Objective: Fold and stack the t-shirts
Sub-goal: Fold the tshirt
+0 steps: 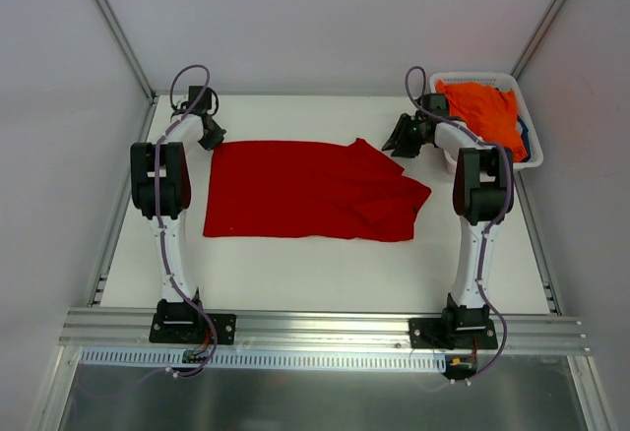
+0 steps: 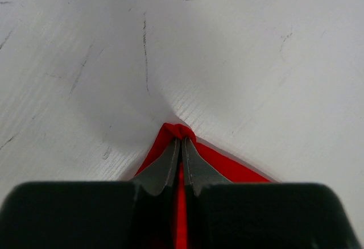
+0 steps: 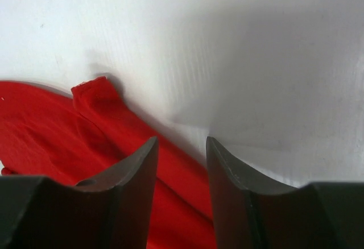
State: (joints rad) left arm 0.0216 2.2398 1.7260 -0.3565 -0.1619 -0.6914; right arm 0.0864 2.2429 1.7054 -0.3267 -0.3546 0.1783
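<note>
Left wrist view: tool body blocks most of the red t-shirt [image 2: 211, 159], so only a small bunched corner shows at the fingertips. Left tool [image 2: 181, 141] is closed, pinching that corner, with bare table [image 2: 170, 44] ahead of it. From the top view the left tool [image 1: 212, 137] fingers are too dark and small to make out.

Right wrist view: right tool [image 3: 182, 142] has its jaws apart with nothing between them. The red t-shirt [image 3: 51, 129] lies under and to the left of the fingers, a sleeve end poking out just ahead-left. The lower part is cut off by the tool body.

Top view: red t-shirt [image 1: 295, 190] lies flat on the table [image 1: 295, 274] between the two tools. Its edge near the right tool [image 1: 400, 140] is rumpled and folded over.

Basket [image 1: 472, 78] sits just beyond the right tool on its right side, near corner hidden by the right arm [image 1: 480, 180]. Inside is the orange t-shirt [image 1: 482, 111], heaped, plus a sliver of dark blue cloth [image 1: 525, 138] at the far-right rim. Too little of it shows to say what it is.
</note>
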